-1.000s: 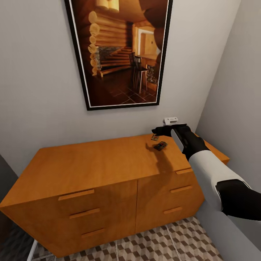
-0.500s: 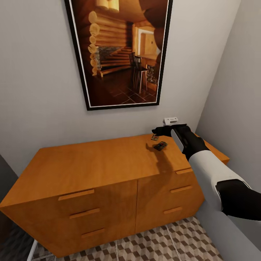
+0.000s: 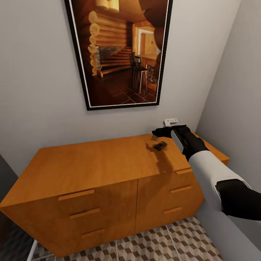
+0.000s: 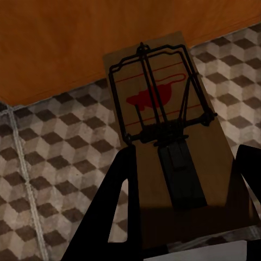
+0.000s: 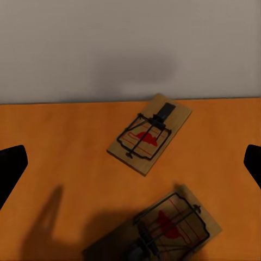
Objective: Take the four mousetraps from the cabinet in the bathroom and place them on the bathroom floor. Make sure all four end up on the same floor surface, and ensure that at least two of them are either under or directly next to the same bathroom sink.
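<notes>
Over the last second almost nothing has moved: the cabinet (image 3: 108,170), the floor (image 3: 163,246) and the right arm sit as before. The right claw (image 3: 159,131) still hovers, fingers wide apart, over two traps (image 5: 149,134) on the tabletop — no pick begun. The left claw (image 4: 179,201) stays clamped on a third trap (image 4: 163,130) above the tiles — ready for placing.

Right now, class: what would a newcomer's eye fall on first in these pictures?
A big framed cabin picture on the wall above the orange cabinet. Two mousetraps lie near the cabinet's back right edge, under the open right gripper. The left gripper's fingers hold another mousetrap over the cube-patterned floor.
</notes>
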